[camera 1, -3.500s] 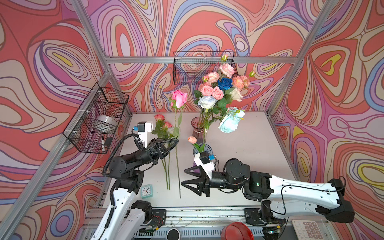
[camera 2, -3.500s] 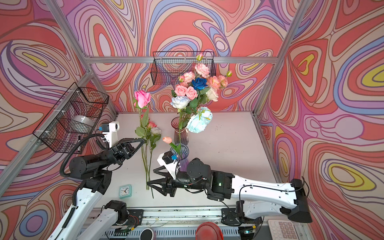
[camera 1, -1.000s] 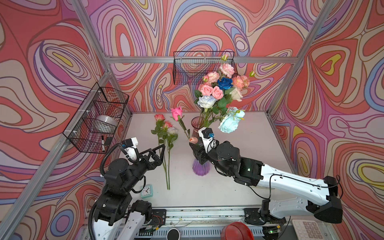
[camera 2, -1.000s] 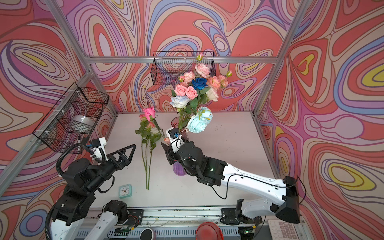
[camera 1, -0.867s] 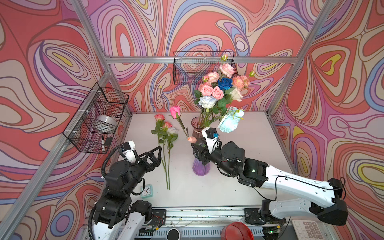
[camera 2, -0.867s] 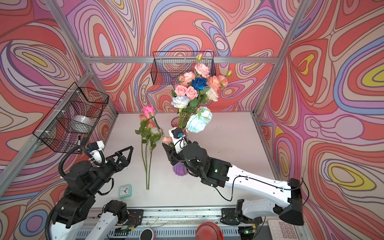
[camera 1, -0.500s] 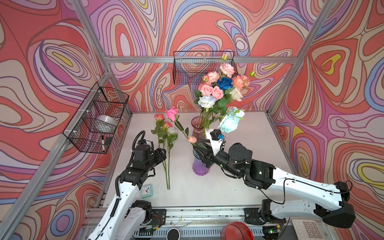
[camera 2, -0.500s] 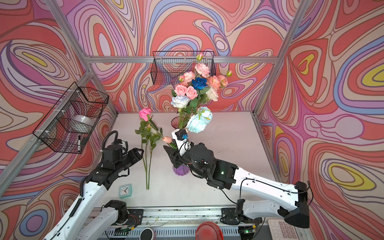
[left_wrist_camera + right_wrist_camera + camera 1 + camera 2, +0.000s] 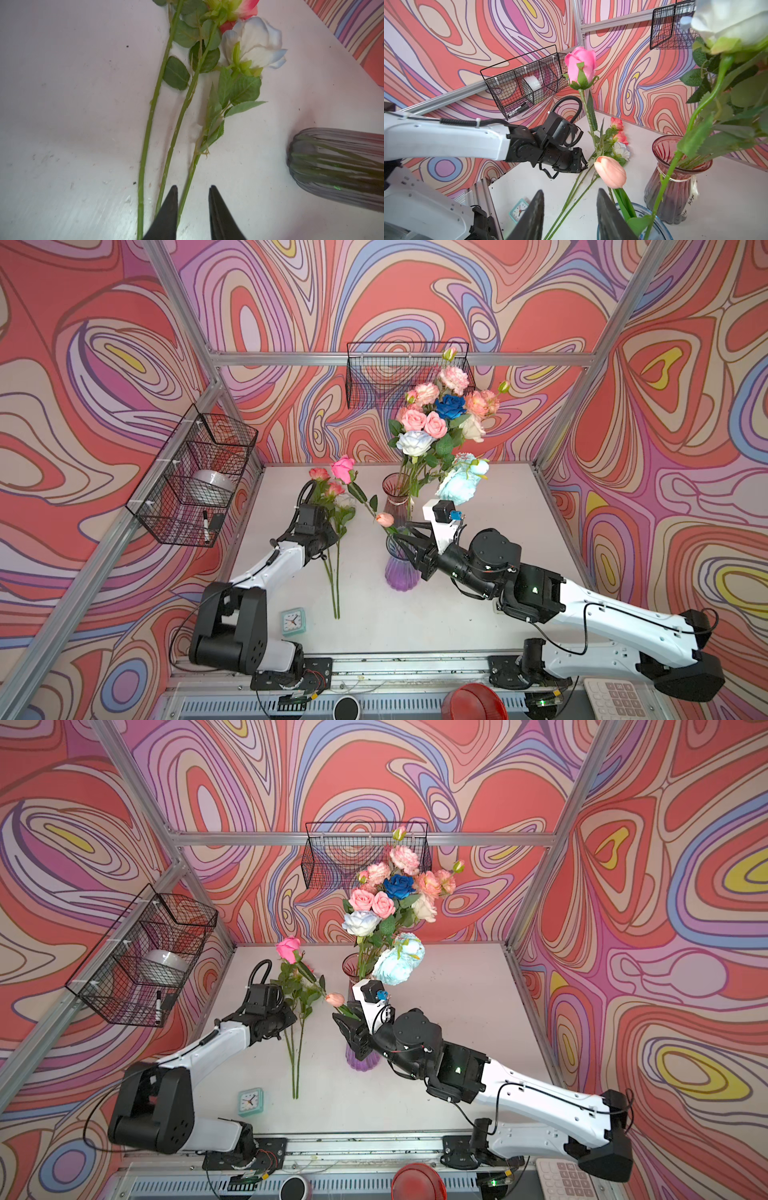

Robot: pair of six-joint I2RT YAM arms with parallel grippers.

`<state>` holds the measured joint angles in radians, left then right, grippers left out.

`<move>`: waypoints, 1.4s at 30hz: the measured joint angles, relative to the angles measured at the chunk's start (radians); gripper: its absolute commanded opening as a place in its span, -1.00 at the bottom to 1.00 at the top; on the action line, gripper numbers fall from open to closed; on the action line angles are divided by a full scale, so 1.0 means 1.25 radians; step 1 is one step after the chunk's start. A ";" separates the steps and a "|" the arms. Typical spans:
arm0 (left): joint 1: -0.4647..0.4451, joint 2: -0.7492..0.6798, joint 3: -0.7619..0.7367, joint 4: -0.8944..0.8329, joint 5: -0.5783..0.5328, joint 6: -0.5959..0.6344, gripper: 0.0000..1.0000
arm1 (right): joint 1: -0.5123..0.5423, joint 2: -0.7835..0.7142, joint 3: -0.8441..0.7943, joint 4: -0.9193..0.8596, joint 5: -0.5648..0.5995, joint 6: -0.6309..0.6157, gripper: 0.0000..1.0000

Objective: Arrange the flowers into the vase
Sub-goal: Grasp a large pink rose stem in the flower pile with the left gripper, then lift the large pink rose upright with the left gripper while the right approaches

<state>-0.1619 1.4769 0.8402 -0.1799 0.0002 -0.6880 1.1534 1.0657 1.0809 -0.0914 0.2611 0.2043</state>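
A bouquet of pink, white, pale blue and deep blue flowers (image 9: 432, 423) stands in the red glass vase (image 9: 395, 489) at the back. In front of it the purple vase (image 9: 400, 572) holds a pink rose (image 9: 343, 468), leaning left, and a peach tulip (image 9: 385, 519). More flowers (image 9: 334, 585) lie on the table left of it. My left gripper (image 9: 192, 187) is just above those stems, its jaws narrowly apart, with nothing between them yet. My right gripper (image 9: 570, 190) is open and empty at the purple vase's rim (image 9: 643, 209).
A small teal clock (image 9: 293, 620) sits near the front, left of the lying stems. Wire baskets hang on the left wall (image 9: 195, 477) and the back wall (image 9: 407, 373). A ribbed glass vase (image 9: 336, 168) stands close beside the left gripper.
My left arm has swung forward and down towards the lying stems, its jaws narrowing. The right gripper has drawn back from the pink rose, which now leans further left.
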 measured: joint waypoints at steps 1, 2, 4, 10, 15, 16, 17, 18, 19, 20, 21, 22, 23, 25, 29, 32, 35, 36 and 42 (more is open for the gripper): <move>0.000 0.027 0.016 0.004 -0.004 0.006 -0.60 | 0.000 -0.009 -0.004 -0.001 0.000 0.001 -0.16; 0.000 0.050 0.030 0.006 -0.008 0.010 -0.62 | 0.000 -0.017 -0.007 -0.002 0.000 0.002 -0.16; 0.000 0.088 0.051 0.007 -0.017 0.015 -0.63 | 0.000 -0.033 -0.012 -0.006 0.002 0.005 -0.16; 0.000 0.175 0.103 -0.014 -0.044 0.019 -0.54 | 0.000 -0.068 -0.019 -0.014 0.011 0.012 -0.16; 0.000 0.234 0.148 -0.051 -0.067 0.021 -0.54 | 0.000 -0.085 -0.022 -0.023 0.022 0.012 -0.16; 0.000 0.244 0.154 -0.059 -0.073 0.022 -0.54 | 0.000 -0.087 -0.022 -0.024 0.024 0.012 -0.16; 0.000 0.252 0.159 -0.065 -0.079 0.023 -0.51 | 0.000 -0.089 -0.022 -0.026 0.026 0.012 -0.17; 0.000 0.258 0.162 -0.071 -0.085 0.024 -0.49 | 0.000 -0.092 -0.023 -0.028 0.028 0.012 -0.16; 0.000 0.265 0.165 -0.080 -0.091 0.025 -0.49 | 0.000 -0.094 -0.023 -0.029 0.030 0.012 -0.17; 0.000 0.269 0.168 -0.085 -0.096 0.026 -0.50 | 0.000 -0.097 -0.025 -0.029 0.030 0.012 -0.16; 0.000 0.271 0.173 -0.089 -0.099 0.027 -0.56 | 0.000 -0.101 -0.027 -0.029 0.031 0.012 -0.16; 0.000 0.275 0.177 -0.093 -0.102 0.027 -0.64 | 0.000 -0.104 -0.029 -0.029 0.033 0.012 -0.17; 0.000 0.278 0.182 -0.097 -0.106 0.027 -0.72 | 0.000 -0.107 -0.031 -0.030 0.036 0.012 -0.17; 0.000 0.283 0.188 -0.101 -0.109 0.028 -0.81 | 0.000 -0.110 -0.032 -0.030 0.040 0.012 -0.17; 0.000 0.274 0.179 -0.098 -0.110 0.027 -0.86 | 0.000 -0.114 -0.033 -0.033 0.046 0.012 -0.17; 0.000 0.232 0.158 -0.098 -0.118 0.027 -0.97 | 0.000 -0.120 -0.035 -0.035 0.050 0.012 -0.16; 0.000 0.156 0.144 -0.096 -0.135 0.031 -1.00 | 0.000 -0.124 -0.038 -0.036 0.052 0.012 -0.16; 0.000 0.125 0.140 -0.093 -0.143 0.033 -1.00 | 0.000 -0.125 -0.039 -0.036 0.052 0.012 -0.16; 0.000 -0.084 0.110 -0.087 -0.184 0.046 -1.00 | 0.000 -0.128 -0.042 -0.042 0.052 0.013 -0.12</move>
<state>-0.1619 1.3720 0.9783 -0.2882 -0.2295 -0.6304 1.1534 0.9062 1.0283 -0.1436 0.3267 0.2203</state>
